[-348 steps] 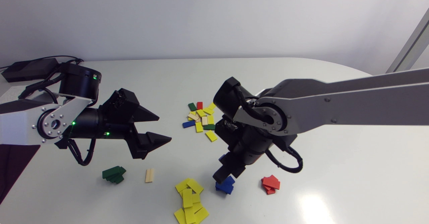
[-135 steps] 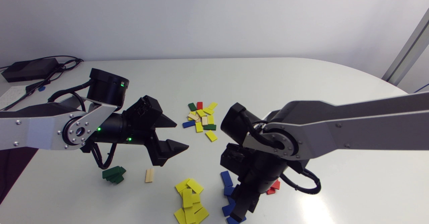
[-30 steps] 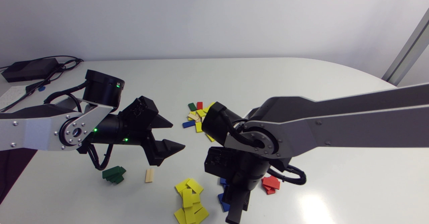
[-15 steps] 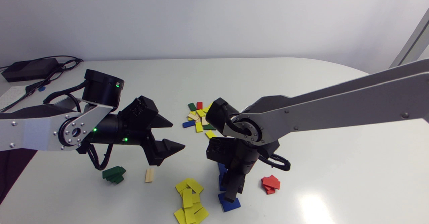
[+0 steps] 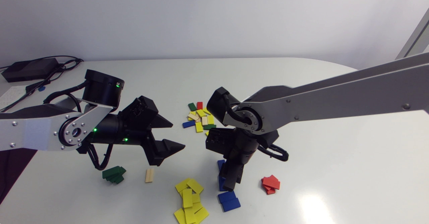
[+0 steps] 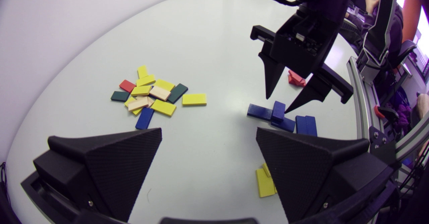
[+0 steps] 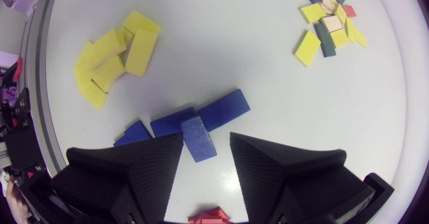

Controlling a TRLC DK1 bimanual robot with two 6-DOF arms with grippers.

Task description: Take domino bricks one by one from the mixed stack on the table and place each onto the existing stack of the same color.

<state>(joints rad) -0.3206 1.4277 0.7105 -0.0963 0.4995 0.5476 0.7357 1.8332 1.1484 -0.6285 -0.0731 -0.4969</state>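
The right pincer is hanging released and empty, fingers pointing down, directly over the blue bricks. These are lying spread along the desk, not in a neat stack. 1 blue brick is resting crosswise on the others, just ahead of the gap between the fingers. Judgement: the blue placement is in hand. The next move calls either for closing on that crosswise brick to square it up, or for returning to the mixed pile, where another blue brick is waiting. The left pincer is hovering released and empty above the desk, near a beige brick and the green stack. The yellow stack and the red stack are flanking the blue bricks closely, so a careless descent is risking a knock.
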